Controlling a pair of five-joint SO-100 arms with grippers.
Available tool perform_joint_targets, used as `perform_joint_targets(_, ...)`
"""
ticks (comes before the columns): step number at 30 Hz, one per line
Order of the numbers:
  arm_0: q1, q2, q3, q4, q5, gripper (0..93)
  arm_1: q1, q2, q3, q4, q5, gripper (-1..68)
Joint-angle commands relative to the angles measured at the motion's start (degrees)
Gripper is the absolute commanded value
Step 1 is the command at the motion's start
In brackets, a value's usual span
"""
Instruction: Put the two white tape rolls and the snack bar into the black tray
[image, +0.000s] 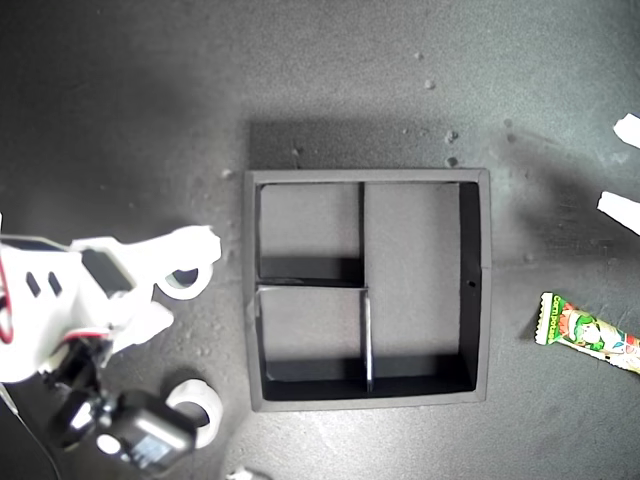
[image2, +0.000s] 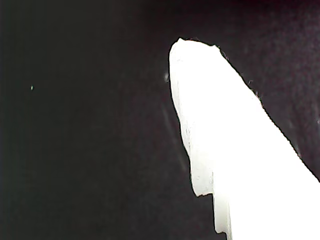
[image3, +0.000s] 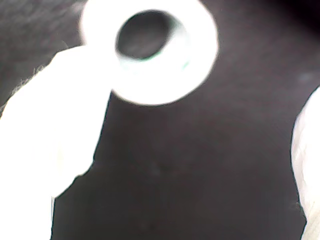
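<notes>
My second gripper is spread wide at 9 o'clock of the black tray, one fingertip overlapping a white tape roll; nothing is grasped. The second roll lies at 7 o'clock, the snack bar at 3 o'clock. The tray holds nothing.

Risk: closing off-centre would likely flick the roll away (contact is at its rim).

My first gripper's state cannot be determined. The surface is dark, matte and speckled.

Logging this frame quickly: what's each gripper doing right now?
My first gripper: cannot be told, only one white finger shows.
My second gripper: open, one finger touching a white tape roll, nothing held.
</notes>
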Motion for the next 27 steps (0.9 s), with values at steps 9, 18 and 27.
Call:
perform_joint_targets(9, 5.0, -5.9, 0.6, -5.3, -6.9, 26.3, -3.5, 0.4, 0.0, 1.8, -3.3, 23.3)
perform_joint_targets(18, 6.4, -13.4, -1.7, -5.7, -8.4, 25.5, -3.5, 0.4, 1.4, 2.2, -0.9, 23.4)
perform_joint_targets(27, 5.8, -15.6, -0.7, -9.0, -7.8, 24.0, -3.8, 0.4, 1.8, 2.2, 0.2, 22.2)
